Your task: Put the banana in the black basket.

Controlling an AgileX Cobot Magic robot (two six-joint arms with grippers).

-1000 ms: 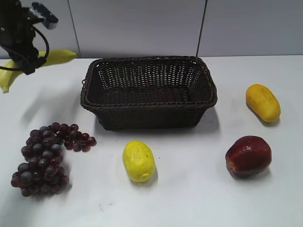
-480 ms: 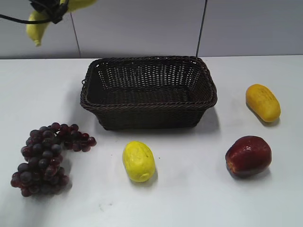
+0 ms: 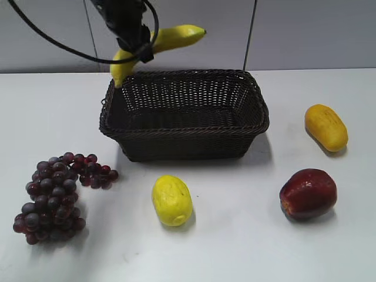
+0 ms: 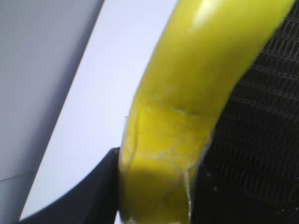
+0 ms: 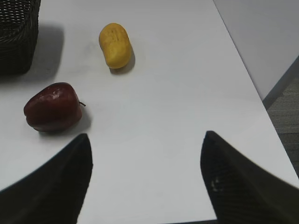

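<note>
Left gripper (image 3: 136, 47) clamped on banana (image 3: 170, 40), held aloft; black basket (image 3: 184, 114) just below, on white table (image 3: 247, 235) (grey wall panels behind). Right gripper (image 5: 145, 175) spread, holding nothing.

The black basket (image 3: 184, 111) is sitting with its mouth open upward and nothing lying inside, while the left gripper (image 3: 134, 42) is hanging over its back-left rim, clamping the banana (image 3: 157, 47) clear above the weave. The grapes (image 3: 56, 197), the yellow oval fruit (image 3: 171, 200), the red apple (image 3: 308, 193) and the orange-yellow fruit (image 3: 326, 127) are lying apart from the basket walls, leaving bare table (image 3: 235, 241) between them. The right gripper (image 5: 145, 179) is hanging with its fingers spread over bare table near that apple.
</note>
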